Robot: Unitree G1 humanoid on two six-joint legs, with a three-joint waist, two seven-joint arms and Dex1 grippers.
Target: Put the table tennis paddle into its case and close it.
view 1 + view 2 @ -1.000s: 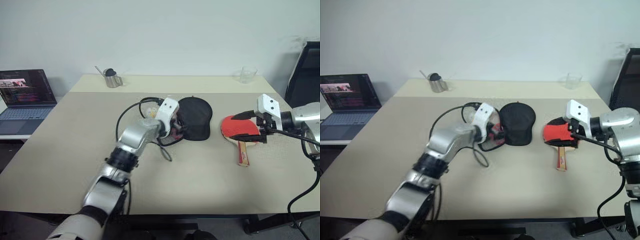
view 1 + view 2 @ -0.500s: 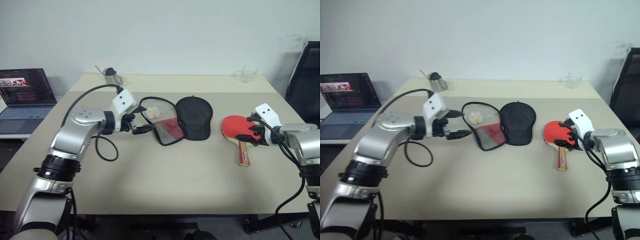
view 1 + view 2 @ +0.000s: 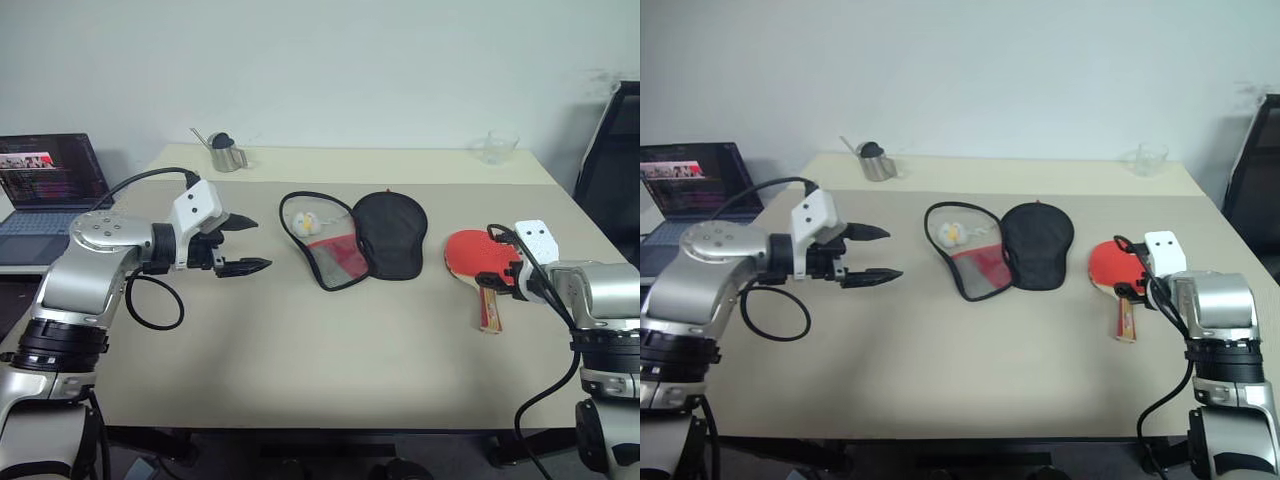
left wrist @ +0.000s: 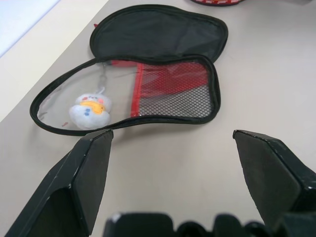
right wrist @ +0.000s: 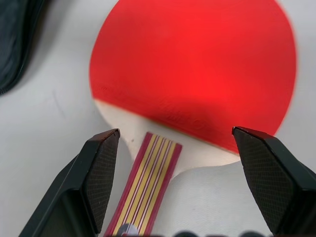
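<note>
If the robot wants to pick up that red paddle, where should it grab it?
Probably by the wooden handle, coming down from above. The paddle lies flat on the table, so its broad face gives no hold, while the narrow handle fits between the right tool's open fingers.

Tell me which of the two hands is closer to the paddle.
The right hand: its open fingers sit at the table tennis paddle, over the handle's top. The left hand is open too, but far off, beyond the opened case.

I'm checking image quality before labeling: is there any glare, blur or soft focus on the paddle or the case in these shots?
Right wrist view: the paddle has a bright glow at the centre of its rubber and soft edges. Left wrist view: the case looks sharp. Head views: even lighting, soft shadows.
</note>
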